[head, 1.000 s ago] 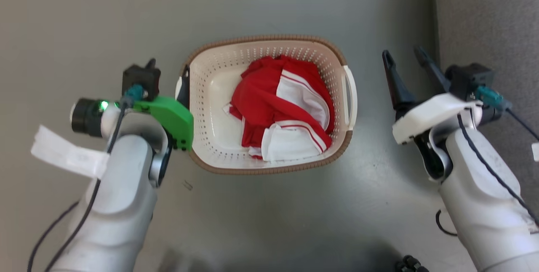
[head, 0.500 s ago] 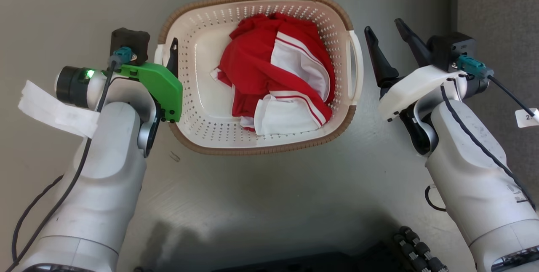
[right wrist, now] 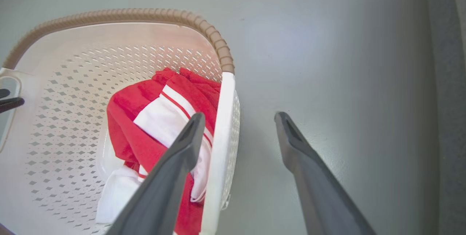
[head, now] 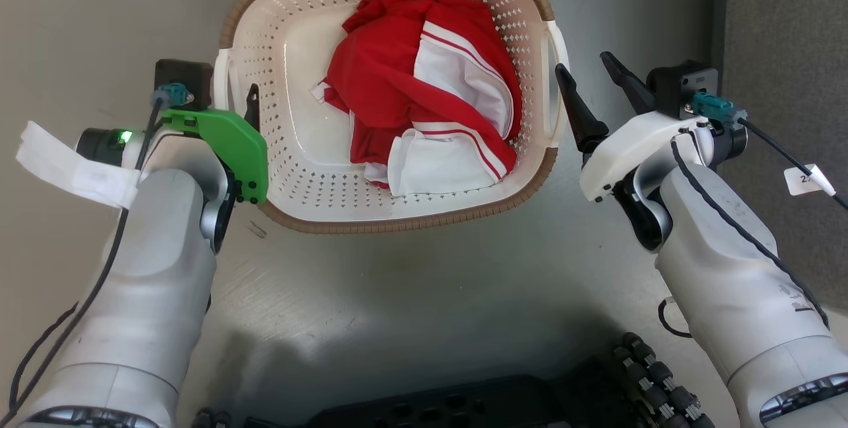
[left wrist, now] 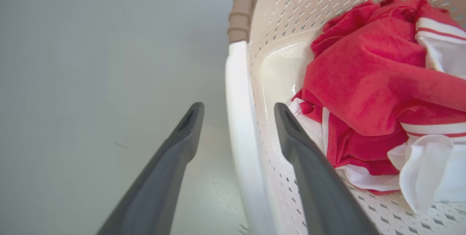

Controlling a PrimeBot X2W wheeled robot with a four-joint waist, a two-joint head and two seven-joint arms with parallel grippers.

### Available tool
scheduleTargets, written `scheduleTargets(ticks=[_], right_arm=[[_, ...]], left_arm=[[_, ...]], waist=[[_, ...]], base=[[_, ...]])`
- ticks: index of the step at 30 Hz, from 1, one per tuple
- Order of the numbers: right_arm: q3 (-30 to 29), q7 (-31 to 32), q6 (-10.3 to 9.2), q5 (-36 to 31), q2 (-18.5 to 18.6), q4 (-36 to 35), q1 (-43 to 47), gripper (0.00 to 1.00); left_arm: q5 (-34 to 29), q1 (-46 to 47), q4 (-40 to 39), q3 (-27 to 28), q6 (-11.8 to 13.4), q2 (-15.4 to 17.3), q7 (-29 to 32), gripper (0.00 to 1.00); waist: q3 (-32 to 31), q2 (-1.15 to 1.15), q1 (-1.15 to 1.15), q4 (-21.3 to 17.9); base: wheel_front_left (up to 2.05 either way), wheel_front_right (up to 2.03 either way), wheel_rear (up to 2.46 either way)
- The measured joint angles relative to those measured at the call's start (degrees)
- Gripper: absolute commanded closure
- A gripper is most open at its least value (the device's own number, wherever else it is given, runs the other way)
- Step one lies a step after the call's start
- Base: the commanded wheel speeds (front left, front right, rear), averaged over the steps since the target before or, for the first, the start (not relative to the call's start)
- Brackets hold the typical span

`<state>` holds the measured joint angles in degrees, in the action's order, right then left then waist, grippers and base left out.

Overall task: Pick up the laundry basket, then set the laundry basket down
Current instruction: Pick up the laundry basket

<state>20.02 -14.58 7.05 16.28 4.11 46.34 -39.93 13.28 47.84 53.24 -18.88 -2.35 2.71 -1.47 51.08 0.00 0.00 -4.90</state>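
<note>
The laundry basket (head: 397, 224), cream perforated plastic with a brown woven rim, sits on the grey floor and holds red and white clothes (head: 424, 83). My left gripper (head: 233, 98) is open at the basket's left side. In the left wrist view it (left wrist: 238, 107) straddles the white left handle (left wrist: 236, 82), one finger inside the basket and one outside. My right gripper (head: 583, 63) is open at the right handle (head: 555, 83). The right wrist view shows it (right wrist: 239, 115) with the handle (right wrist: 222, 126) between its fingers, just beside the inner one.
A darker grey strip of carpet or wall (head: 782, 17) runs along the right side. My own black base (head: 464, 408) shows at the bottom edge. Bare grey floor (head: 430, 295) lies in front of the basket.
The head camera has tilted, so the whole scene sits higher in the picture. My right gripper has closed in from clear of the basket to astride the right handle. The left gripper stays at its handle.
</note>
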Motion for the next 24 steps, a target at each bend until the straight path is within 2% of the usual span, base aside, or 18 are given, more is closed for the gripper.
scheduleTargets(ticks=[13,14,15,16,19,24], right_arm=[[2.72,0.00,0.01,1.70,-0.31,3.44,-3.96,0.00],[3.13,0.00,0.01,2.10,-0.41,3.99,-4.20,0.00],[3.57,-0.01,0.01,2.23,-0.41,4.49,-4.32,0.05],[3.92,-0.01,0.01,2.45,-0.40,4.85,-4.33,1.00],[4.92,-0.04,0.60,3.59,-0.90,5.75,-4.47,1.00],[5.22,-0.08,0.49,4.91,-0.88,6.24,-5.82,1.00]], left_arm=[[2.92,4.33,4.94,1.10,-1.20,-0.40,0.85,0.00],[3.19,4.50,5.52,1.16,-1.26,-0.47,1.12,0.44],[3.27,4.66,5.70,1.20,-1.58,-0.54,1.19,0.66],[3.28,4.94,6.03,1.19,-1.75,-0.68,1.42,1.00],[3.55,5.92,6.92,1.05,-2.26,-2.02,1.83,1.00],[4.32,6.84,7.88,1.30,-2.66,-1.94,1.90,1.00]], waist=[[2.69,0.00,0.00,0.27],[2.74,0.00,0.00,0.30],[2.79,0.00,0.00,0.33],[2.85,0.00,0.00,0.36],[3.04,0.00,0.00,0.43],[3.29,0.00,0.00,0.52]], base=[[0.00,0.00,0.00],[0.00,0.00,0.00],[0.00,0.00,0.00],[0.00,0.00,0.00],[0.00,0.00,0.00],[0.00,0.00,0.00]])
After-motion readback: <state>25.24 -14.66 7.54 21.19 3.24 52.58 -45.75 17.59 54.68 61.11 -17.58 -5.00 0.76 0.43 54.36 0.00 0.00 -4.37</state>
